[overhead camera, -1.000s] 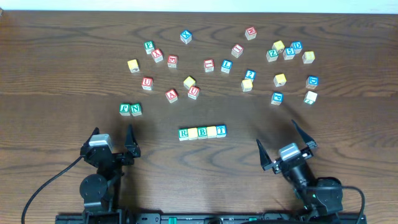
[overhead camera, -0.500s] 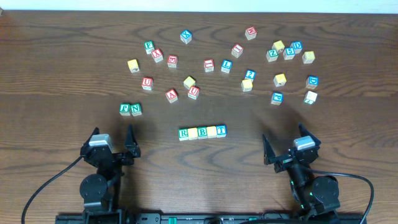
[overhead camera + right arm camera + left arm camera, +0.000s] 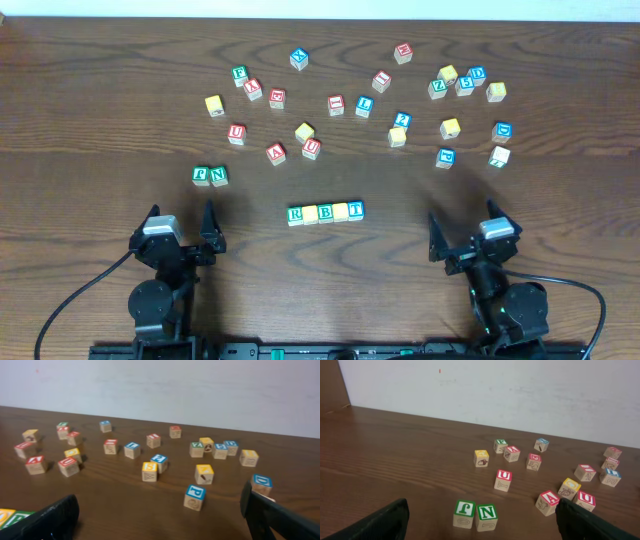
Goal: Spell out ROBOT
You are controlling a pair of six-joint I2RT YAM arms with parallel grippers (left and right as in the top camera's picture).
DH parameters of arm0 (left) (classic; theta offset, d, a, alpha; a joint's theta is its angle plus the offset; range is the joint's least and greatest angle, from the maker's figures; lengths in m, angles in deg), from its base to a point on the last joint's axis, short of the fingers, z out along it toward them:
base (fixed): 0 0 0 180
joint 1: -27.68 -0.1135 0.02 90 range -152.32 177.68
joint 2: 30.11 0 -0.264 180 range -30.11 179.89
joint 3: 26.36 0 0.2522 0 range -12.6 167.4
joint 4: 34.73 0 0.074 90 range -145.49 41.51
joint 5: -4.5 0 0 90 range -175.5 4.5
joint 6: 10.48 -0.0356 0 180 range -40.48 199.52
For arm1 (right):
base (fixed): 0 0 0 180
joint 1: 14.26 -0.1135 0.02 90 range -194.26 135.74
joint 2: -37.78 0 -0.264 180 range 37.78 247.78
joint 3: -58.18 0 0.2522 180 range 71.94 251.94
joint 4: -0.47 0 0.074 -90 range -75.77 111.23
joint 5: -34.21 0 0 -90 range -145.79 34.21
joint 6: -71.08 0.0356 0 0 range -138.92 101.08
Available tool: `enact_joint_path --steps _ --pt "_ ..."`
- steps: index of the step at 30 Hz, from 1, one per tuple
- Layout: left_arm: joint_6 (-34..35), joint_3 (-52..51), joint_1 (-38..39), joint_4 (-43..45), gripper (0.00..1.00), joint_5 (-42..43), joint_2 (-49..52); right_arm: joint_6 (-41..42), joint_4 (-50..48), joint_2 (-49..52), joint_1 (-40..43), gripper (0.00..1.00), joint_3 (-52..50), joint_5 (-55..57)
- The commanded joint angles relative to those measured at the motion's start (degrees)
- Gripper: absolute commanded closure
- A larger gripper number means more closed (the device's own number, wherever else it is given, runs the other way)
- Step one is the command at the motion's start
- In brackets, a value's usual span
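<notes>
The right pincer (image 3: 462,215) has slid a little to the right and turned straighter than it was a second ago. The left pincer (image 3: 181,208) and all the blocks have stayed where they were. Both pincers sit at the near edge of the brown table (image 3: 90,230), one on each side, well apart. Both are wide open and hold nothing. In each wrist view the two black fingers poke in at the bottom corners, far from each other. A bit past the pincers, and between them, is the row of blocks (image 3: 326,212). It has five blocks side by side, touching, in a straight line. From left to right they are the R block (image 3: 296,214), the first yellow block (image 3: 311,213), the B block (image 3: 326,212), the second yellow block (image 3: 341,211) and the T block (image 3: 356,210). I cannot read a letter on top of the two yellow ones. Farther back on the left, a green J block (image 3: 202,176) and a green N block (image 3: 219,177) sit touching each other. Past them lots of loose blocks (image 3: 363,105) lie spread across the far half of the table. They are red, blue, yellow and green, and most lie apart. At the very back is a white wall (image 3: 520,390).
</notes>
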Motion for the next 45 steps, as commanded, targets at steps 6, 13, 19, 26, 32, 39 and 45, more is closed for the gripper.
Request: enact_joint_path --steps 6,13,19,26,32,39,45 --pt "-0.76 -0.83 -0.33 -2.14 0.08 0.81 -0.31 0.61 0.44 -0.42 4.02 0.01 -0.11 0.7" --pt "-0.76 -0.83 -0.33 -2.14 0.08 0.79 -0.31 0.59 0.26 -0.42 4.42 0.01 -0.11 0.72" --pt "-0.76 -0.83 -0.33 -2.14 0.08 0.79 -0.31 0.59 0.26 -0.42 4.42 0.01 -0.11 0.7" --pt "-0.76 -0.83 -0.33 -2.14 0.08 0.79 -0.31 0.59 0.24 -0.42 4.42 0.01 -0.11 0.7" --pt "-0.76 -0.83 -0.33 -2.14 0.08 0.79 -0.31 0.59 0.24 -0.42 4.42 0.01 -0.11 0.72" --pt "-0.76 -0.83 -0.33 -2.14 0.08 0.81 -0.31 0.59 0.24 -0.42 4.42 0.01 -0.11 0.7" --pt "-0.76 -0.83 0.35 -2.12 0.08 0.81 -0.46 0.59 0.24 -0.42 4.42 0.01 -0.11 0.7"
